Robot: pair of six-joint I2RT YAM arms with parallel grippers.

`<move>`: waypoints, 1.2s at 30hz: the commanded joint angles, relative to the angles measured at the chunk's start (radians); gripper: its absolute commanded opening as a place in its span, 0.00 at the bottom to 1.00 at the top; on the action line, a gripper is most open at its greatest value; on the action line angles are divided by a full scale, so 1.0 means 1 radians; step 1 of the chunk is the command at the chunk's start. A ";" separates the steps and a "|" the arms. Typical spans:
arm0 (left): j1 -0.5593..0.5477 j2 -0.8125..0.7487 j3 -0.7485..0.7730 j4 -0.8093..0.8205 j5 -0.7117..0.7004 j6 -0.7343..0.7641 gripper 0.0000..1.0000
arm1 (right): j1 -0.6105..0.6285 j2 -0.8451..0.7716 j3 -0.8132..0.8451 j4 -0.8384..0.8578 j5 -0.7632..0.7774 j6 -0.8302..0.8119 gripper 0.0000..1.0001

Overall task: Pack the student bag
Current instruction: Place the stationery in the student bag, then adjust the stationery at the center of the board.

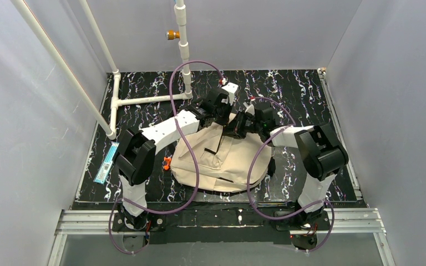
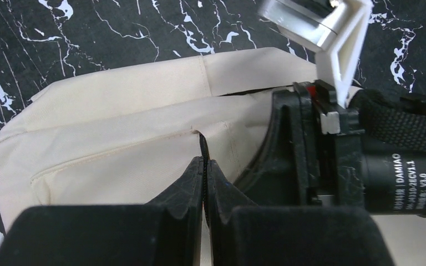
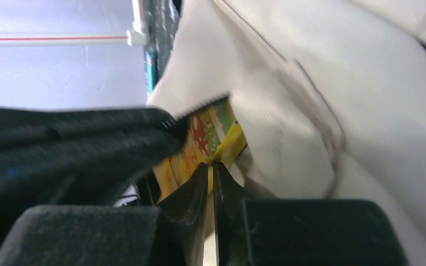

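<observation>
At student bag [image 1: 222,160]: left gripper [image 2: 204,166] clamps black strip [image 2: 203,145], right gripper [image 3: 211,173] pinches book [image 3: 208,136].

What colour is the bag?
The bag is beige; the top view shows it best.

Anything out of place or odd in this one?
A flat blue packet lies askew at the black mat's left edge, far from the student bag, still unpacked. A small orange thing lies loose by the bag's left side.
</observation>
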 commanded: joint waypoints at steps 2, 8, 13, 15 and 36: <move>0.024 -0.028 0.067 -0.003 0.042 0.021 0.00 | 0.009 0.069 0.060 0.372 0.008 0.174 0.21; 0.056 -0.011 0.114 -0.046 0.085 0.064 0.00 | 0.002 0.163 0.169 0.309 -0.049 0.014 0.34; 0.061 0.008 0.142 -0.103 0.135 0.053 0.00 | -0.037 0.055 0.096 0.162 -0.011 -0.015 0.36; 0.064 0.014 0.180 -0.171 0.121 0.038 0.18 | -0.040 -0.016 0.137 -0.208 0.054 -0.188 0.45; 0.967 -0.863 -0.675 -0.483 -0.605 -0.753 0.98 | 0.349 -0.234 0.323 -0.739 0.351 -0.606 0.85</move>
